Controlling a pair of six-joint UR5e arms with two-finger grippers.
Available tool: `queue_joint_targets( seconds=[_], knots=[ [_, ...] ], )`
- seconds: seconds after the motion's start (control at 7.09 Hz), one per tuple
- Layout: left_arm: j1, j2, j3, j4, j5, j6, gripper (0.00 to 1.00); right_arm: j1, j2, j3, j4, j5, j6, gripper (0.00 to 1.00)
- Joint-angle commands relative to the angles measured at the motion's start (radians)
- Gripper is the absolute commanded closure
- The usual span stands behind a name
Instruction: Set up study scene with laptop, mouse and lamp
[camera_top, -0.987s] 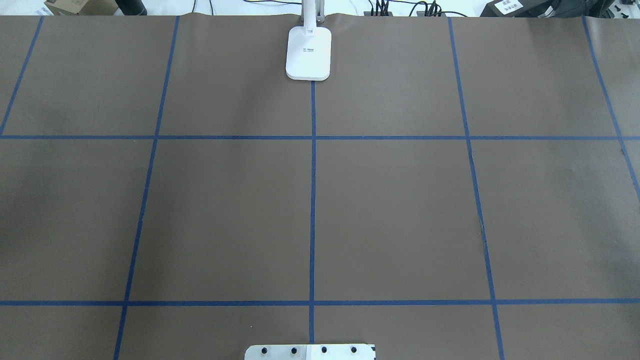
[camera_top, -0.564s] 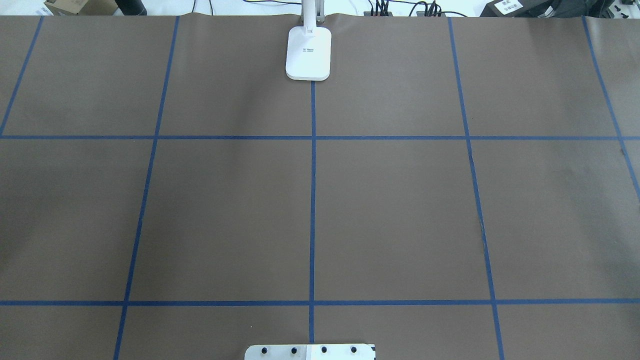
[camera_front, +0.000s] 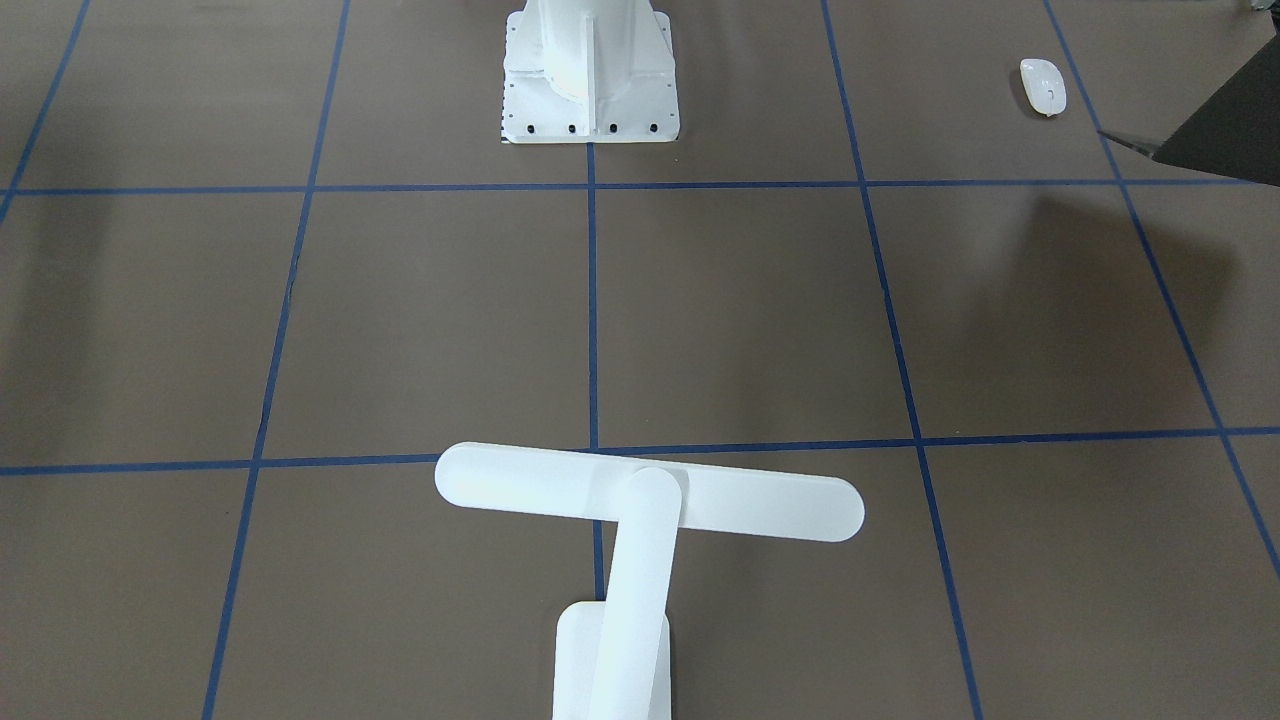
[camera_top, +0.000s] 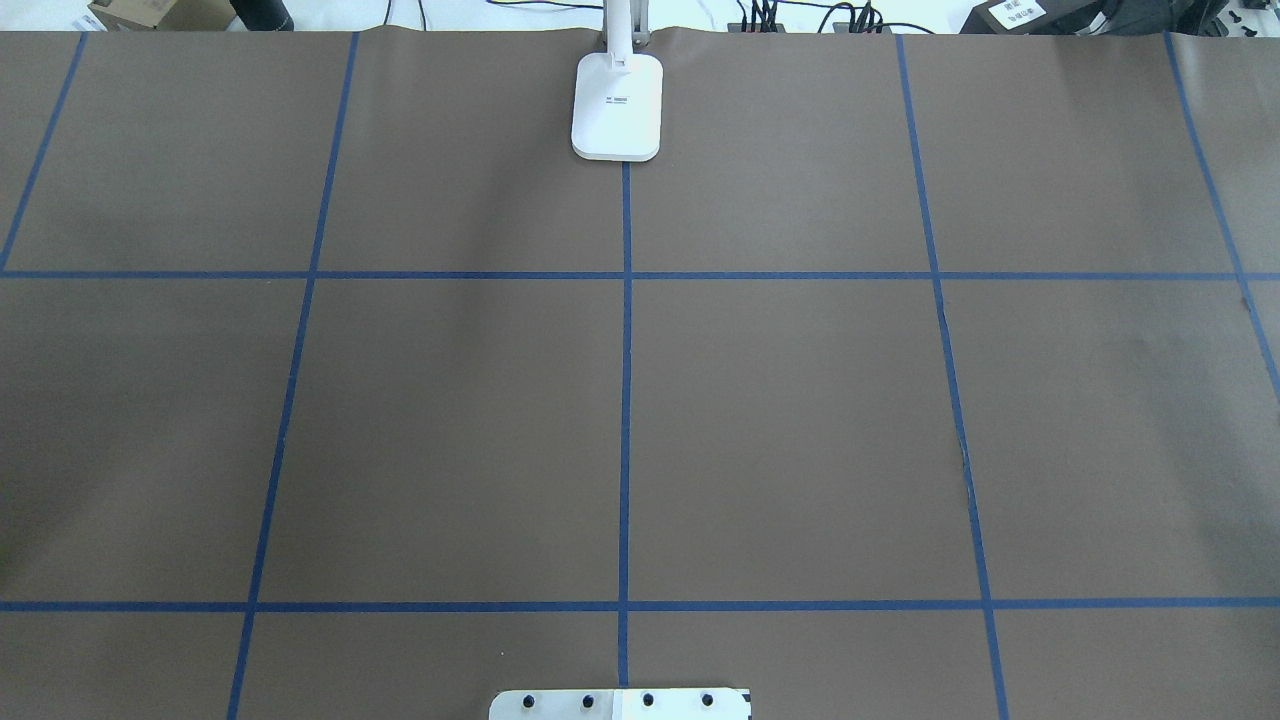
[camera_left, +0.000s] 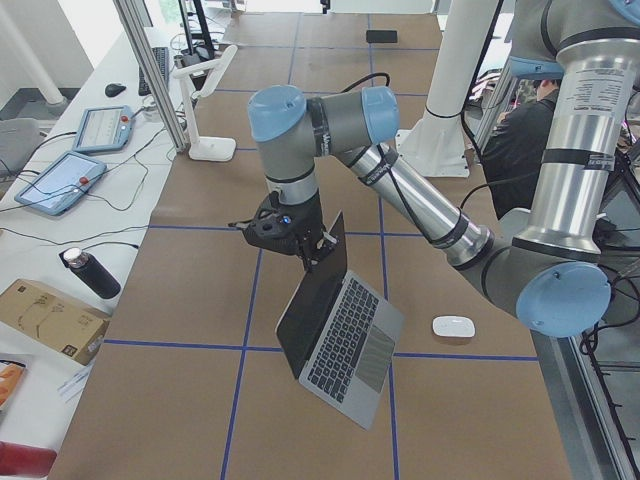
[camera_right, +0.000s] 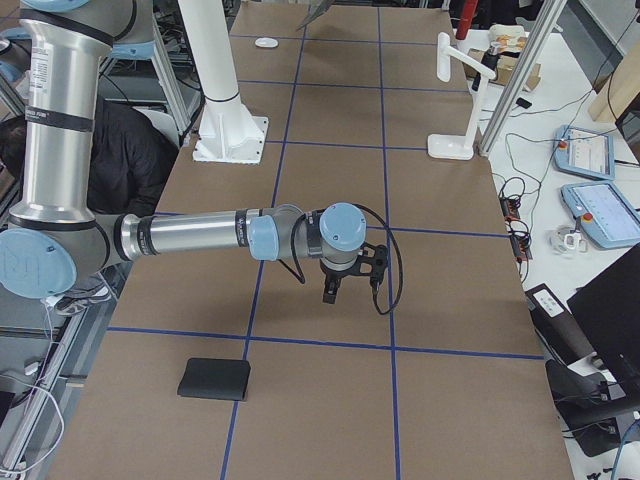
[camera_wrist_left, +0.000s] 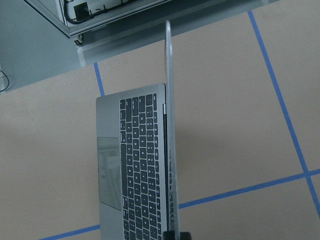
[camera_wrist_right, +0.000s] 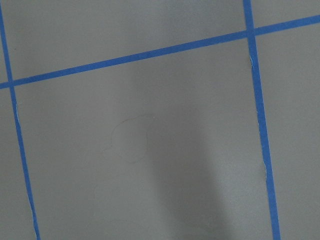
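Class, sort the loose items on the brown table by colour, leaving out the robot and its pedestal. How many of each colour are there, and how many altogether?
White: 2 (lamp, mouse)
Grey: 1 (laptop)
Black: 1 (mat)
Total: 4
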Motion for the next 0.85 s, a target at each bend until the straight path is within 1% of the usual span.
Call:
queue_joint_targets(
  seconds=[0.0, 0.28, 0.42, 0.56, 0.7],
  knots=[
    [0.150, -0.148, -0.003, 0.095, -0.034, -0.165, 1.00, 0.013, 0.000, 0.002, -0.003, -0.009, -0.001, 0.01],
    [0.245, -0.255, 0.026, 0.108, -0.113, -0.407, 1.00, 0.013, 0.006, -0.006, -0.004, -0.011, 0.001, 0.01],
    [0.281, -0.280, 0.025, 0.108, -0.164, -0.507, 1.00, 0.013, 0.010, -0.006, -0.004, -0.021, 0.001, 0.01],
    [0.319, -0.306, 0.023, 0.108, -0.191, -0.612, 1.00, 0.013, 0.012, -0.006, -0.006, -0.037, 0.001, 0.01],
    [0.374, -0.362, 0.052, 0.105, -0.193, -0.730, 1.00, 0.013, 0.009, -0.006, -0.007, -0.035, 0.001, 0.01]
  ],
)
